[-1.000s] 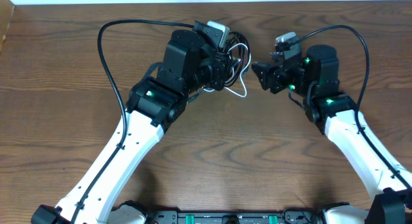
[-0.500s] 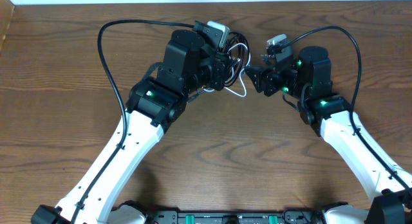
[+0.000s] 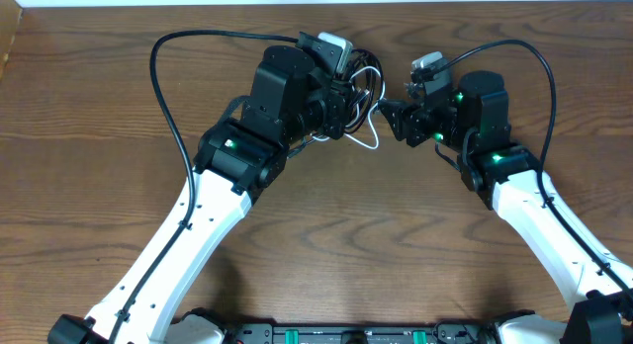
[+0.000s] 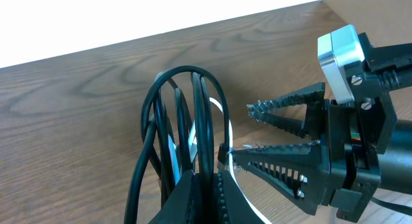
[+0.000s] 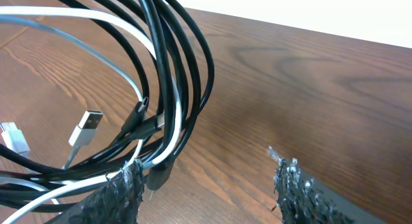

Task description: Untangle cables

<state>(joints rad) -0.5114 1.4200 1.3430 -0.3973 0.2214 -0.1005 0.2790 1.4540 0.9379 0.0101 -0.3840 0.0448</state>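
Loops of thin black and white cables [image 4: 203, 121] sit pinched in the closed left gripper [image 4: 206, 184]; the right gripper [image 4: 244, 130] gapes wide and empty just beside them.

Between the grippers: a narrow gap is left above the table [image 3: 326, 235]; it is taken up by the raised loops of the cables [image 4: 187, 127], on which the left gripper [image 4: 205, 179] is clamped.
Right gripper [image 4: 239, 130]: the jaws are spread; one finger is met by the black loops and a plug end; bare wood is seen between the fingers beyond that.
Front of table: open wood is left between the two white arms; entry from there is unobstructed.
Back edge: passage is clear of the left arm wire [image 3: 237, 32] and the right arm wire [image 3: 514, 42], both arched high.
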